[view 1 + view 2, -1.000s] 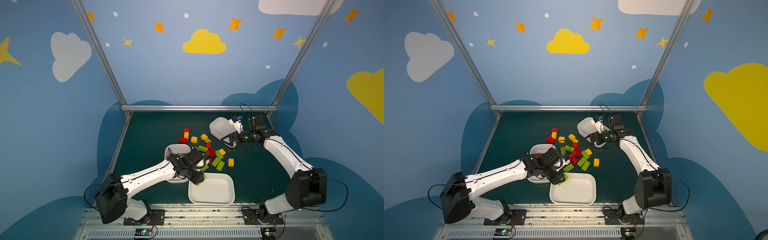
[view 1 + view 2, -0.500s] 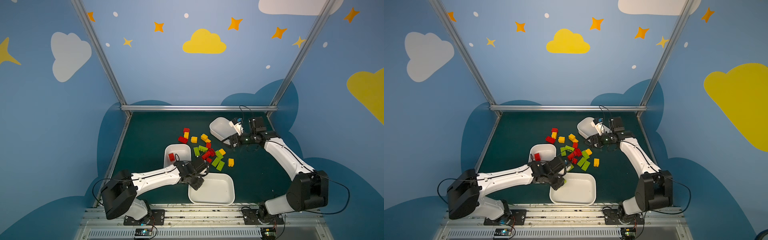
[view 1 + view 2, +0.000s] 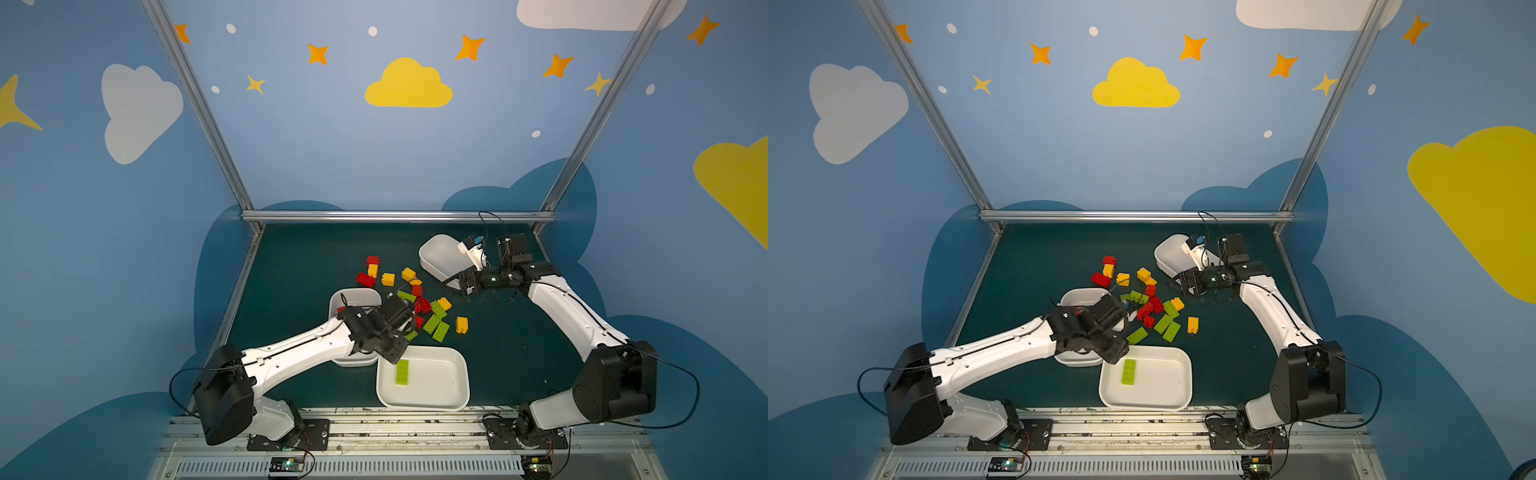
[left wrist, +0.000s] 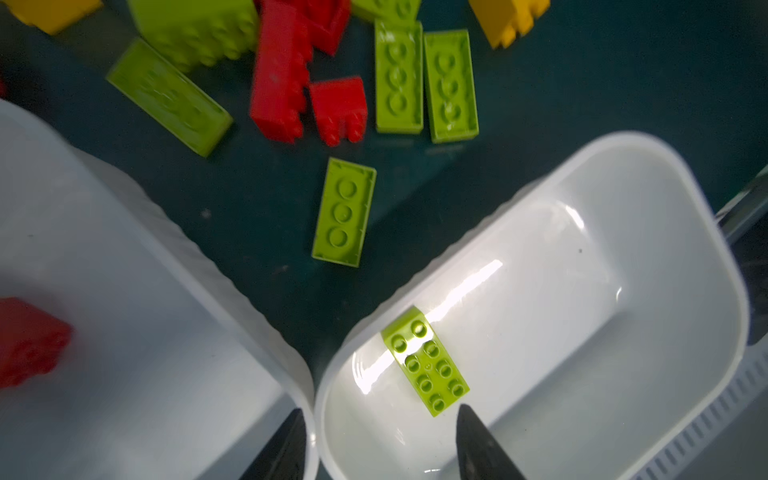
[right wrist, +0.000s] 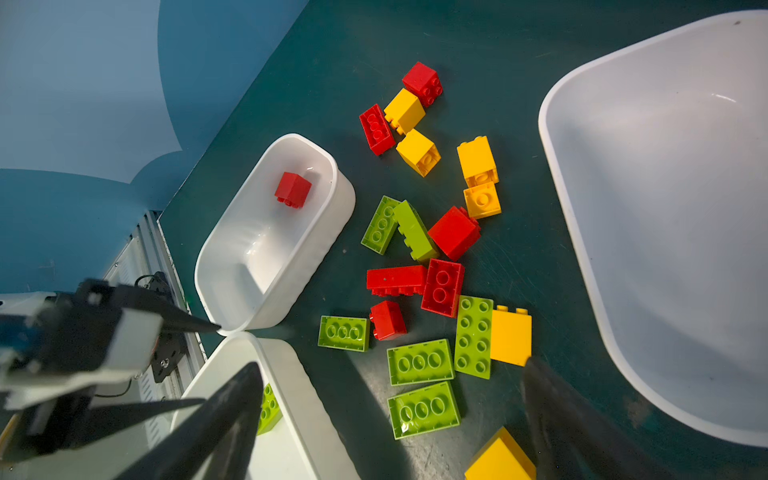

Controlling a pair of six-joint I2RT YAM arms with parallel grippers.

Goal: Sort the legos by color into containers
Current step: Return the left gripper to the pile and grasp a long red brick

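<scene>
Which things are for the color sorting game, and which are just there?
For the job: loose red, green and yellow bricks; green brick in near tub; red brick in left tub; far tub.
Just there: metal frame; cloud stickers; star stickers.

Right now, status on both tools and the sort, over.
Left tool open above near tub, green brick lying loose inside. Right tool open, empty, beside loose pile. One red brick in middle tub. Nothing blocking.
</scene>
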